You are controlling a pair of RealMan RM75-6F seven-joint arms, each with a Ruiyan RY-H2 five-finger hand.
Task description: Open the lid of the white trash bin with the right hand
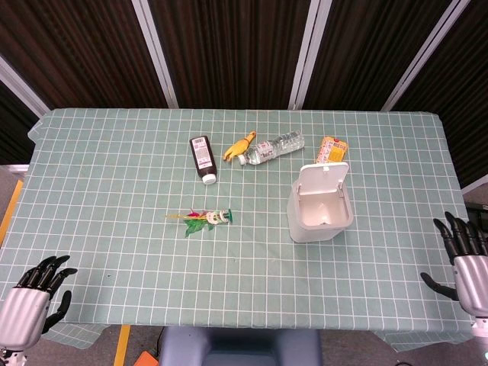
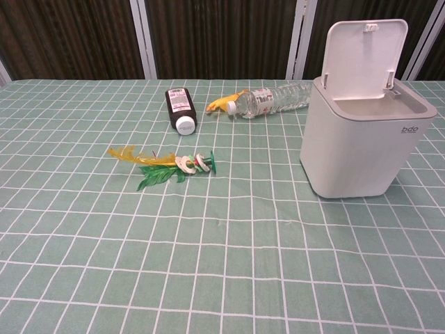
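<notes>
The white trash bin (image 1: 319,216) (image 2: 358,145) stands right of the table's centre with its lid (image 1: 325,177) (image 2: 361,53) tipped up and back, the inside showing. My right hand (image 1: 467,259) hangs off the table's front right corner, fingers spread and empty, well apart from the bin. Over at the front left corner my left hand (image 1: 30,301) is empty too, fingers apart. Neither hand shows in the chest view.
A dark bottle (image 1: 203,158) (image 2: 179,109), a yellow toy (image 1: 239,146), a clear water bottle (image 1: 273,147) (image 2: 271,99) and an orange packet (image 1: 329,151) lie at the back. A green and yellow sprig toy (image 1: 203,219) (image 2: 167,164) lies left of the bin.
</notes>
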